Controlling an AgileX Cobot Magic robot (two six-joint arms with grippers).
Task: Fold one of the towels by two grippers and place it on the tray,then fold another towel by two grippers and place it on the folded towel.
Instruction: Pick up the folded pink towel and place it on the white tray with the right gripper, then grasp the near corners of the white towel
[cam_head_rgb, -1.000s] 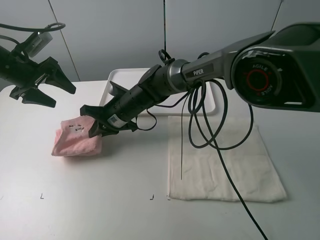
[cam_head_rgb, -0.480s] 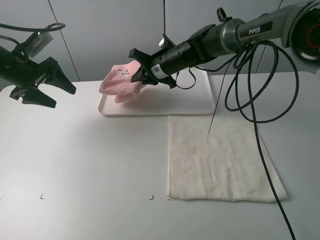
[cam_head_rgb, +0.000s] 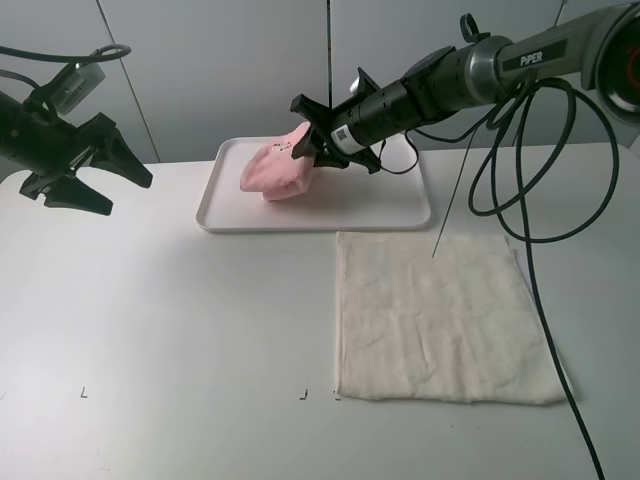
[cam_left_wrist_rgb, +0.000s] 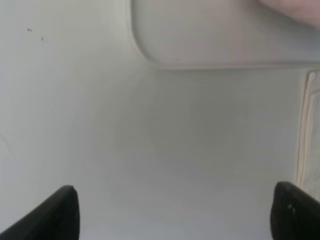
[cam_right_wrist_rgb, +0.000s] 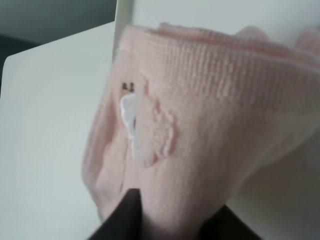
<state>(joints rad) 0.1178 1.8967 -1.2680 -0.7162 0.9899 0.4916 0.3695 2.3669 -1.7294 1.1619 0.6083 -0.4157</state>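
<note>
Now, right side first. The fingers of the right gripper are standing part-way apart on either side of the thick folded edge of the pink towel. In the wrist view cloth is filling the gap between them, but I cannot tell whether they are pinching it or merely flanking it. The gripper is hanging low over the tray, reaching in from the right. The towel's lower bulk is resting on the tray floor, bunched into a lump, with its upper end tipping up toward the fingers. It is lying inside the rim, toward the tray's left half.

Judgement: the step in hand is setting the folded pink towel down. A good finish is asking for a clean let-go. The jaws should be going wide before any lift. The gripper should then be backing out along the fold and upward, so the terry loops are not snagging and pulling the bundle open or over the rim. The lump is looking loose, and a flat landing matters since the second towel is going on top.

The left gripper is hovering raised at the far left, fingers spread wide, carrying nothing, well apart from the tray. The cream towel is lying flat and unfolded on the table, just in front of the tray's right half.
</note>
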